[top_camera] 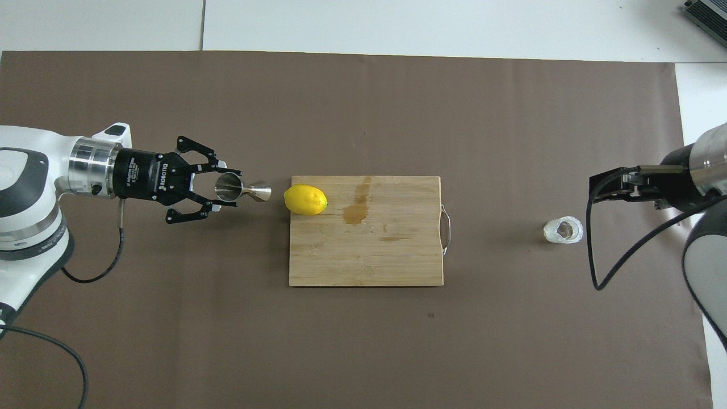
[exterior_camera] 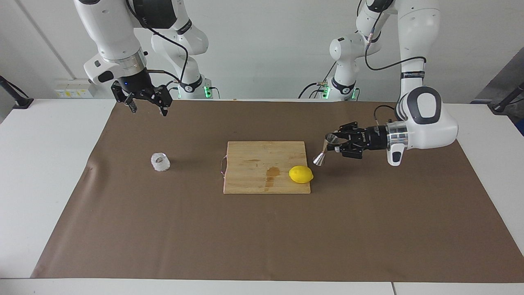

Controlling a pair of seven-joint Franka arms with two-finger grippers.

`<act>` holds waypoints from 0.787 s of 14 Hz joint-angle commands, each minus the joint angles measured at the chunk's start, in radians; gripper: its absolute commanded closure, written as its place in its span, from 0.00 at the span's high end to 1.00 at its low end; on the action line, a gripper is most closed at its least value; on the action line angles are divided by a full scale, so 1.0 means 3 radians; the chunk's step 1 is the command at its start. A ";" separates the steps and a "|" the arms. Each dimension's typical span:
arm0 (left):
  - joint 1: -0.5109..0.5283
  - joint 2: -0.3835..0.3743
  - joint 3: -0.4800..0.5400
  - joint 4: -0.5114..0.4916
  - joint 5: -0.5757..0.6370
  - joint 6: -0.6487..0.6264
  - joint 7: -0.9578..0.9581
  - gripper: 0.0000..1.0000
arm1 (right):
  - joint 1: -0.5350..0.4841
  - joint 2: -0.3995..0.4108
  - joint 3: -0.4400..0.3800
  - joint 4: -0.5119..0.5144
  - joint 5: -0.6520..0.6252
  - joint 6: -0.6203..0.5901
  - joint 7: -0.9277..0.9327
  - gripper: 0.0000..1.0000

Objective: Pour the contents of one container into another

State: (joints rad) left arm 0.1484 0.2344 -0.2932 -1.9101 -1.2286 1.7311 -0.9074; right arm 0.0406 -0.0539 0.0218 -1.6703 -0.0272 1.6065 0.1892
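Observation:
The metal hourglass jigger is held above the brown mat beside the cutting board, toward the left arm's end of the table; it also shows in the overhead view. My left gripper lies level, with its fingers closed on the jigger's upper cone. The faceted clear glass cup stands on the mat toward the right arm's end. My right gripper hangs open and empty, raised over the mat near the cup.
A wooden cutting board with a metal handle lies mid-table and bears a wet stain. A yellow lemon sits on the board's corner next to the jigger. The brown mat covers most of the white table.

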 commanded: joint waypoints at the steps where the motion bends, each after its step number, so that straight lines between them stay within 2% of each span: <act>1: -0.0437 -0.0096 0.0057 -0.0137 -0.0255 0.0466 -0.0110 0.00 | -0.0069 -0.0015 0.0019 0.0004 0.0019 -0.0047 -0.0058 1.00; 7: -0.1189 -0.0122 0.0057 -0.0398 -0.0766 0.1525 -0.0105 0.00 | -0.0120 -0.0015 0.0019 0.0004 0.0019 -0.0027 -0.0027 1.00; 11: -0.1512 0.0093 0.0057 -0.0418 -0.1074 0.1991 -0.0013 0.00 | -0.0125 -0.0015 0.0019 0.0004 0.0019 -0.0027 -0.0048 1.00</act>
State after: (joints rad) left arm -0.2615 0.2420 -0.2925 -2.0211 -1.5020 2.2735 -0.9287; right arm 0.0150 -0.0539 0.0198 -1.6703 -0.0272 1.6065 0.1892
